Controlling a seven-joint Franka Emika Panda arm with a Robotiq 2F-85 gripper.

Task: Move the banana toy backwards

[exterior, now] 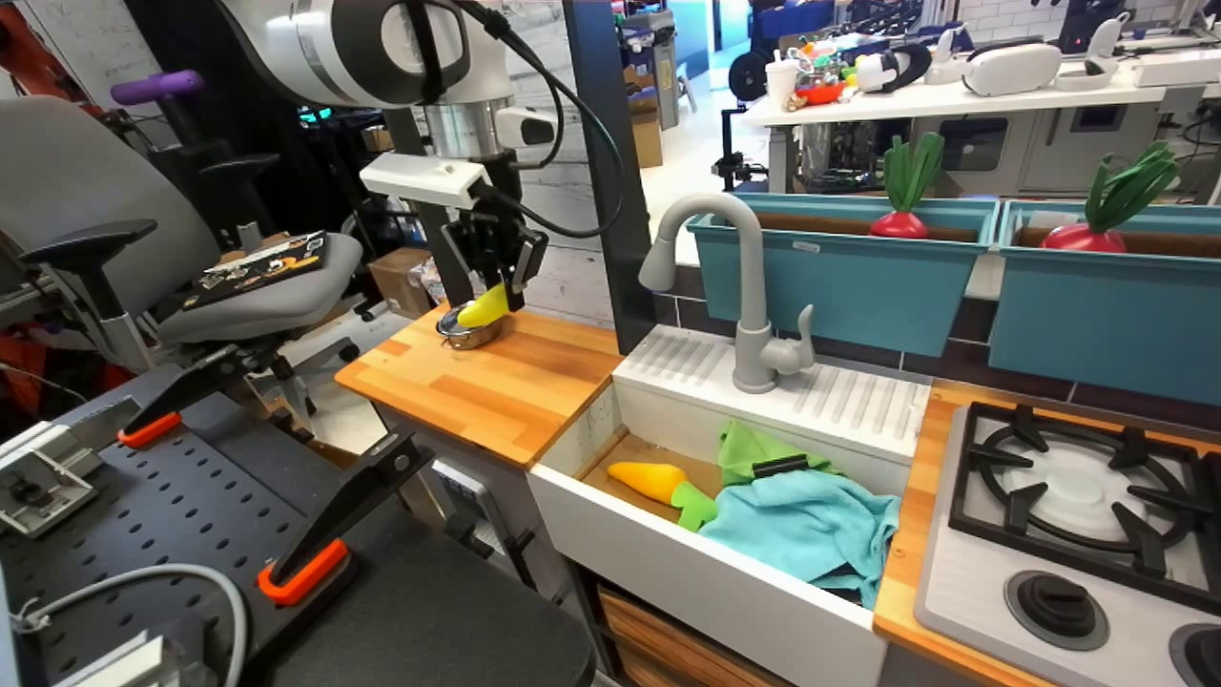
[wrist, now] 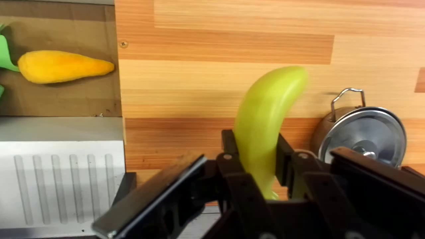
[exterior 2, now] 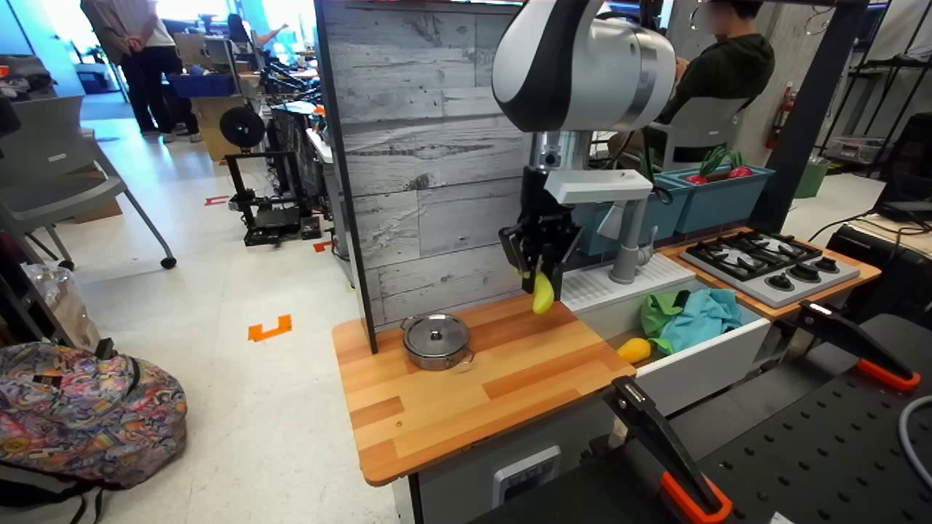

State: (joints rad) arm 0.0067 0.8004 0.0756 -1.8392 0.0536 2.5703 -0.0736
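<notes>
Your pincer point(wrist: 255, 146) is pinching the yellow banana toy point(wrist: 264, 113) over the wooden counter point(exterior 2: 466, 411), beside the lidded metal pot point(exterior 2: 435, 340), so hold it snug, move it back slowly without bumping the pot, and set it down softly before letting go.

On the wooden bench point(exterior 2: 473, 400) stood a lidded metal pot point(exterior 2: 435, 346). Beside the bench, the white sink point(exterior: 706, 592) held a yellow-orange squash point(exterior: 649, 480), a green cloth point(exterior: 749, 450) and a blue towel point(exterior: 806, 520). A grey faucet point(exterior: 752, 296) rose behind, a stove point(exterior: 959, 572) stood opposite the bench, and teal planters point(exterior: 830, 291) held red radishes point(exterior: 899, 225).
</notes>
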